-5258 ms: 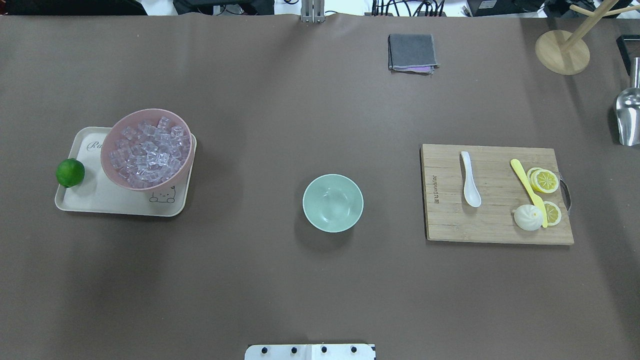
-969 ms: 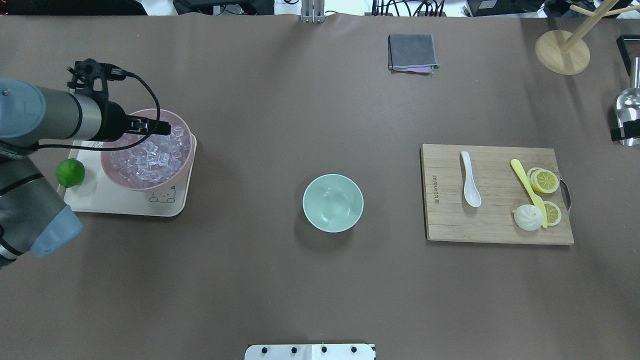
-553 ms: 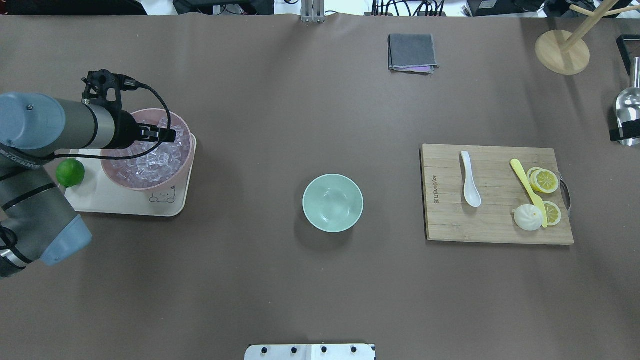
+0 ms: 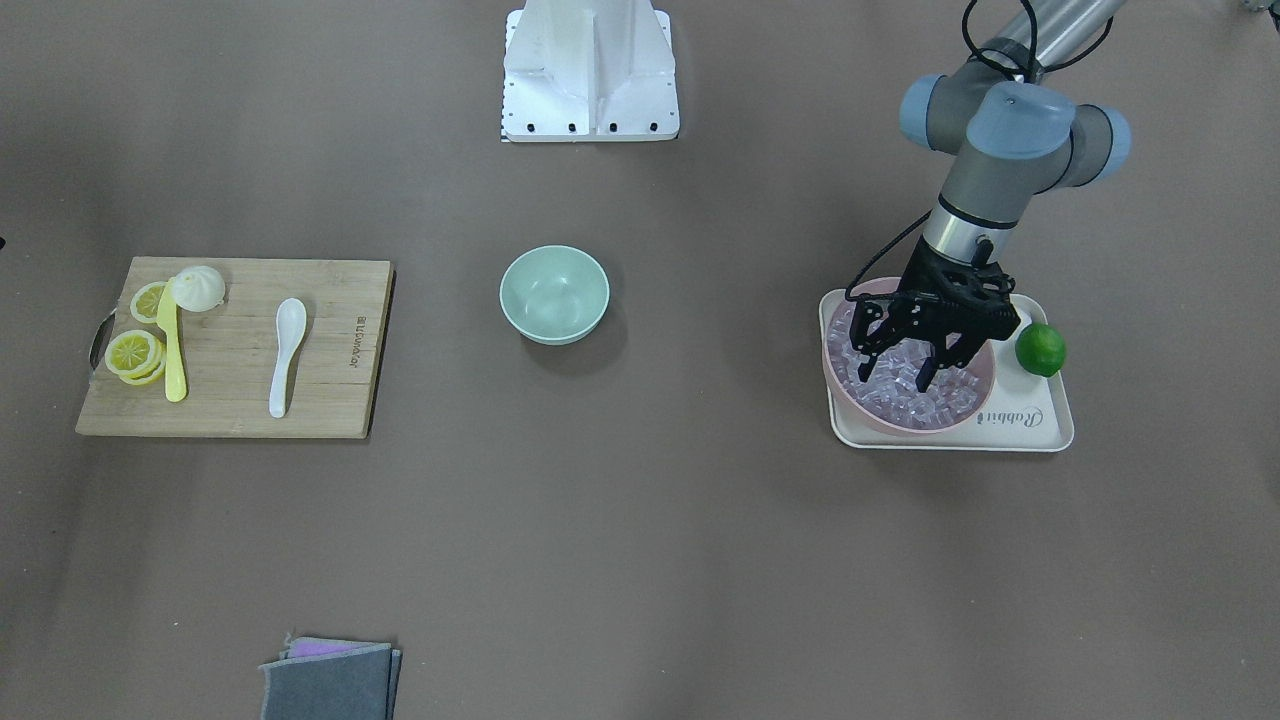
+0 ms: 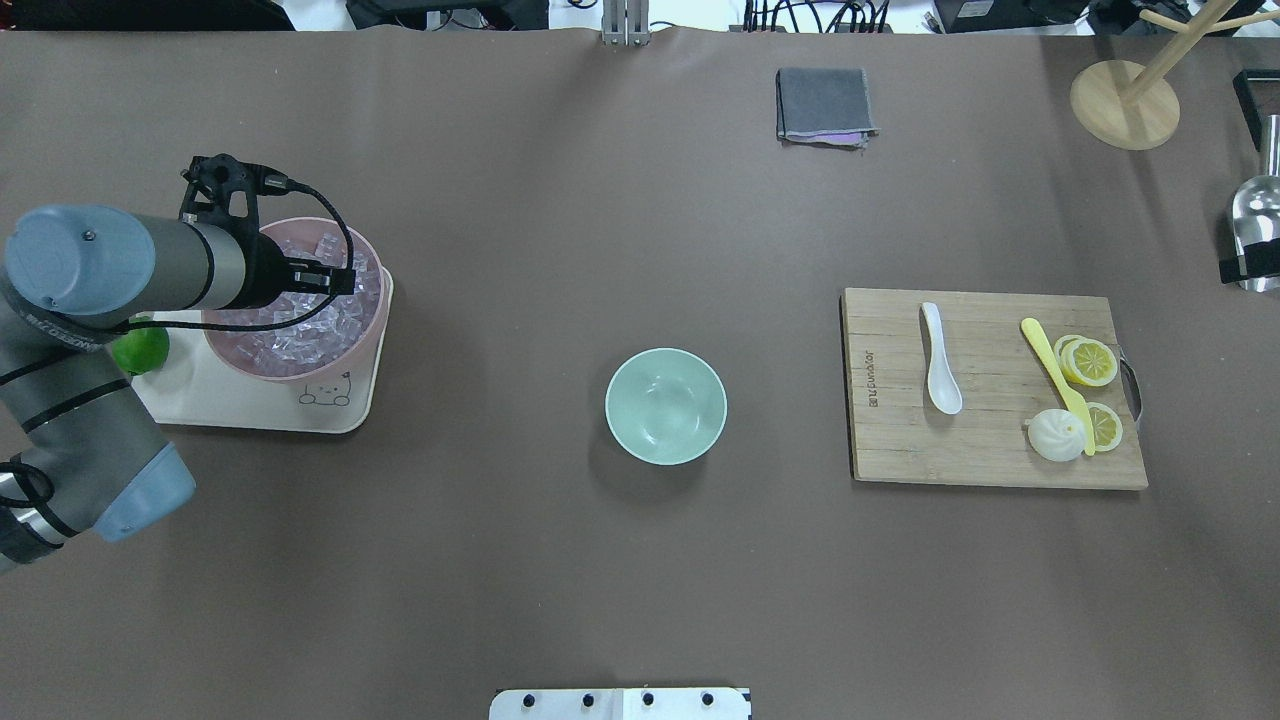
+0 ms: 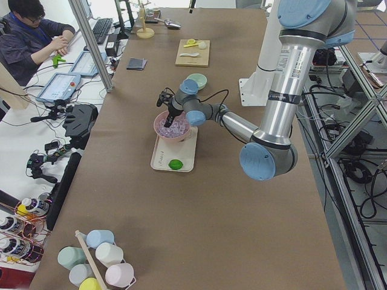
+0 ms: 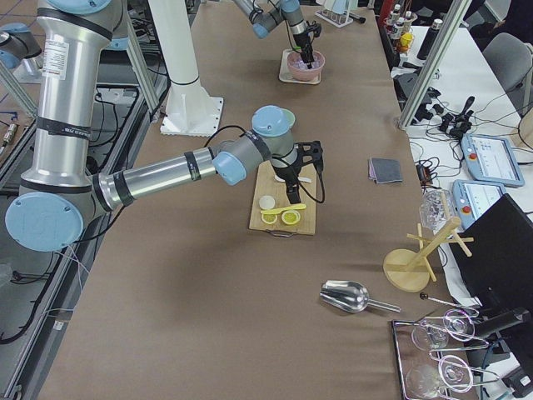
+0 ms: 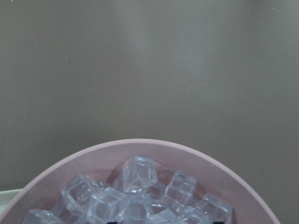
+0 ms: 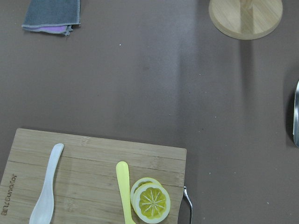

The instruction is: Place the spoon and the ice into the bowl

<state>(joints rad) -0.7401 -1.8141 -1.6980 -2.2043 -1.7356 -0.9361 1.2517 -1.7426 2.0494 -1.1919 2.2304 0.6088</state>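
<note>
Left fingers (image 4: 925,372) are spread open, tips pointing down over the ice (image 4: 905,400) heaped in the pink bowl (image 4: 880,418). Can't tell if the tips touch the cubes. In the overhead view the wrist and cable cover the pink bowl's far-left part, and the fingers show only end-on. In the left wrist view the fingers are cut off at the bottom edge, just two dark specks. The pink bowl's rim is cropped there and cubes fill the lower frame.

The lime (image 4: 1040,350) sits on the tray (image 4: 1040,430) just beside the pink bowl; overhead it is half hidden behind the left arm.

Right fingers (image 7: 298,185) show only in the right side view and at the top edge of the left one, hanging above the table (image 5: 500,580) near the cutting board (image 5: 990,455). Cannot tell if they are open or closed. The metal scoop (image 5: 1258,225) is cut off by the overhead view's right edge, with a black bit over it that I can't identify.

The spoon (image 5: 940,360) lies flat on the cutting board, left of the yellow knife (image 5: 1050,365), scoop toward the robot. The right wrist view crops its scoop end. The bowl (image 5: 665,405) stands upright mid-table, well apart from the ice and the spoon.

5.3 s ago no arm was in the overhead view. 1.0 s ago the left fingers were nearer the pink bowl's far rim; they have since shifted toward its middle. The lime went from fully visible to half covered. The spoon, bowl and cutting board are unmoved.
</note>
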